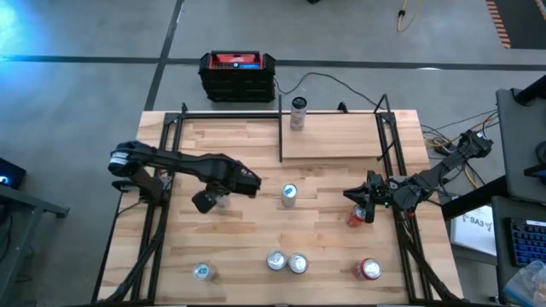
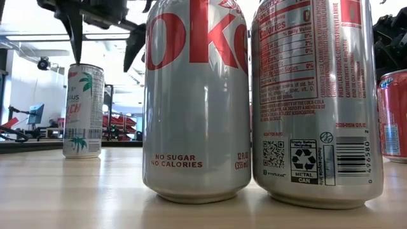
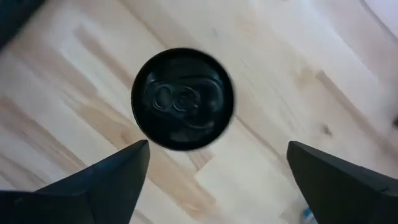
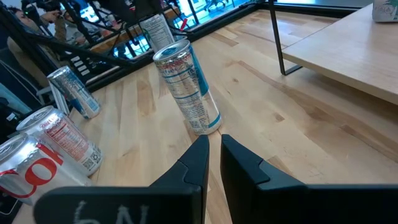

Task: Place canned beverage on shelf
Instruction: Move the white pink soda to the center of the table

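My desk (image 1: 256, 230) is a pale butcher-block top standing on a grey concrete floor (image 1: 77, 94), which a dark seam line (image 1: 102, 59) crosses. At twelve o'clock, just past the desk's far edge, sits a black crate with a red top (image 1: 237, 75), a black cable (image 1: 341, 85) trailing from it. At three o'clock a keyboard (image 1: 522, 243) lies on another surface. Blue light (image 1: 17, 30) glows at ten o'clock. Looking level across the desk, I see a bright room with ceiling light strips (image 2: 38, 37) and red shapes (image 2: 121, 122) far back.
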Tool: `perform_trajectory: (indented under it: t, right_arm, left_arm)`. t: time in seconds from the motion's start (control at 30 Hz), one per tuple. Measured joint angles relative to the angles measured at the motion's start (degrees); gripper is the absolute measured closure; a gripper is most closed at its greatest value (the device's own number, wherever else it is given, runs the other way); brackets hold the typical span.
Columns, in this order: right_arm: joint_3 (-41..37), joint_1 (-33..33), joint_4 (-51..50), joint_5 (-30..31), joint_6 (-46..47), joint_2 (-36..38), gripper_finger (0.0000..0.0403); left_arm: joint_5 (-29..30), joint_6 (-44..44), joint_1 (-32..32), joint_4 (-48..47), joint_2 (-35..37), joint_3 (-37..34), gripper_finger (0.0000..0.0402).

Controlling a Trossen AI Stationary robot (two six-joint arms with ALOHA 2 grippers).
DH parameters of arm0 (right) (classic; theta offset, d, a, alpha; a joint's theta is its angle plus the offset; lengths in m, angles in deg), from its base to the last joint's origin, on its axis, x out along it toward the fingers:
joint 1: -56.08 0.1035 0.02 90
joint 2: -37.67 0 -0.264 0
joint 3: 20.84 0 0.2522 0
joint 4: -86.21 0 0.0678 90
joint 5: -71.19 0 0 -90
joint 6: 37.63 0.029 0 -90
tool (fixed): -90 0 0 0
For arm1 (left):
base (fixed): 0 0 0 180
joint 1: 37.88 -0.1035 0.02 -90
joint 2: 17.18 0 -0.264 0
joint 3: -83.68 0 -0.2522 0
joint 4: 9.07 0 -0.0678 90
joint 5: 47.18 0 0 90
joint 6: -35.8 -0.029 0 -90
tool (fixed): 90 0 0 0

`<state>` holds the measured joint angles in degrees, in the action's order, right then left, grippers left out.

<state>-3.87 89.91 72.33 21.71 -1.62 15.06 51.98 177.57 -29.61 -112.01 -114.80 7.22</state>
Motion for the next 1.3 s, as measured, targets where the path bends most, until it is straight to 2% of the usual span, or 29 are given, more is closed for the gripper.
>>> perform_trajectory:
  t: [0.17,0.37,0.6,0.77,1.13,1.3]
  right_arm:
    - [-0.01,-0.01,0.00,0.01,0.00,0.00,0.0374]
    - [0.01,0.00,0.01,0.00,0.01,0.00,0.0374]
    - [-0.01,-0.01,0.01,0.01,0.00,0.02,0.0374]
    - [0.00,0.00,0.00,-0.01,0.00,0.00,0.0374]
    - [0.00,-0.01,0.01,0.00,0.00,-0.02,0.0374]
    - [-0.01,0.00,0.02,0.01,0.02,0.00,0.0374]
  left_arm:
    - [2.36,-10.58,2.20,-0.87,-2.35,3.99,0.0004]
    - [11.36,-19.32,8.54,-0.78,-3.01,2.65,0.0006]
    - [15.13,-21.48,16.48,-0.84,-2.65,0.65,0.0006]
    - [18.04,-20.76,19.87,-0.85,-2.08,-3.00,0.0006]
    - [21.04,-19.34,20.83,-0.83,4.08,-14.63,0.0008]
    - [23.90,-19.76,20.85,-0.51,6.79,-17.96,0.0029]
